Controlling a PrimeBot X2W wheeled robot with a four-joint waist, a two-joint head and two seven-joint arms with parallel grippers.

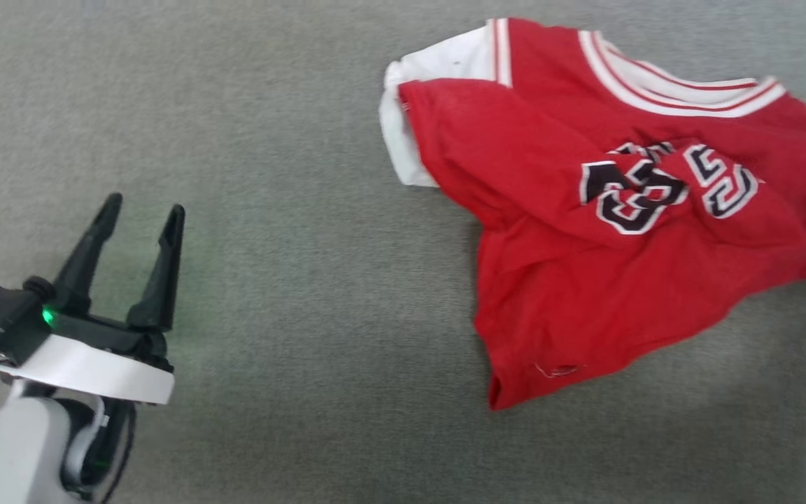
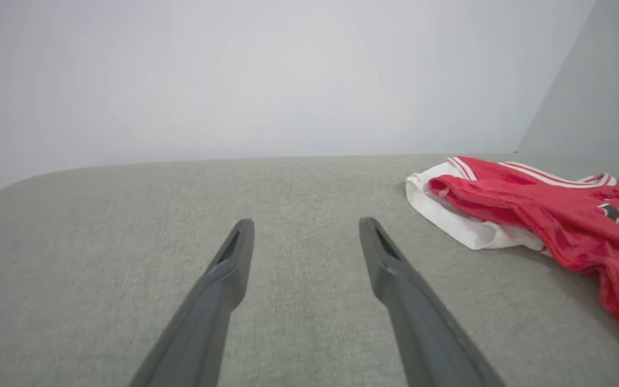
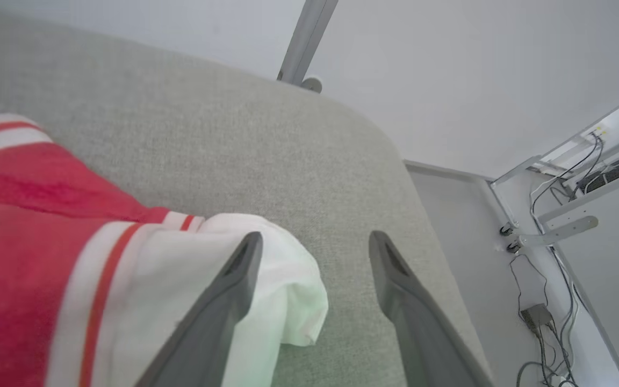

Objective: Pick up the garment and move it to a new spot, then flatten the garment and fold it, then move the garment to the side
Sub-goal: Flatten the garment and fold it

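Progress looks slim from my console: the garment (image 1: 550, 294) lies rumpled and unfolded on the grey padded surface (image 1: 291, 175), far and to the right, so I judge the flattening, the folding and the shift to the side are all left to do, and I cannot tell whether the first move to a new spot is done. My left gripper (image 1: 145, 205) hovers near and left with its fingers spread, well apart from the cloth, while my right gripper (image 3: 315, 236) stands open over the white sleeve (image 3: 288, 301), pinching nothing. I count one garment and two grippers, both empty.
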